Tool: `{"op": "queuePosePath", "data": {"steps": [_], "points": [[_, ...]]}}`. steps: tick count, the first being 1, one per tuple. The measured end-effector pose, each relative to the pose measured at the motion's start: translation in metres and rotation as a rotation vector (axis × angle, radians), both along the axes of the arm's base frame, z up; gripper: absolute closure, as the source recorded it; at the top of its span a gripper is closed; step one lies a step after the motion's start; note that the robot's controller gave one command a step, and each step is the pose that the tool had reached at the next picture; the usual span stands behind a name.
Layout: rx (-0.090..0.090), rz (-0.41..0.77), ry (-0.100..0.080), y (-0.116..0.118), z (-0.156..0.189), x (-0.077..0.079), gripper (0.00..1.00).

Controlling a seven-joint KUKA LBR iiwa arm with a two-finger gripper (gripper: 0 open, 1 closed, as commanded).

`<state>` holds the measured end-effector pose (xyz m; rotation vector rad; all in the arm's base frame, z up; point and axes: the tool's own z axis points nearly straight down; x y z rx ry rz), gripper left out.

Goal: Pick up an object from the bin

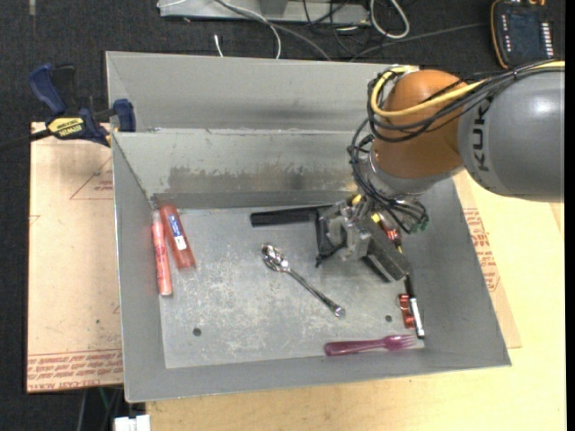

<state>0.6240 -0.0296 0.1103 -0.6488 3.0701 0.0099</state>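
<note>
- The arm link is a thick, smooth cylinder in matte grey, with rounded edges.
- Dark lettering runs along the link's end; the letters "KU" can be read, and the rest cannot.
- An orange cover, domed and glossy, caps the wrist.
- Yellow and black cables loop round the cover's upper left side, and one yellow strand runs on along the top of the grey link.
- Thinner dark wires hang in loose curls beneath the cover.
- The gripper is a compact block of silver-grey metal with black parts and a small touch of red wiring on its side.
</note>
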Motion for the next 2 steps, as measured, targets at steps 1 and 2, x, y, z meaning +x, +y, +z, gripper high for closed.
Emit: {"op": "queuePosePath", "data": {"steps": [1, 2], "points": [[-0.001, 0.000, -0.011, 0.000, 0.034, 0.003, 1.00], [-0.001, -0.001, -0.015, 0.000, 0.050, 0.004, 1.00]]}}
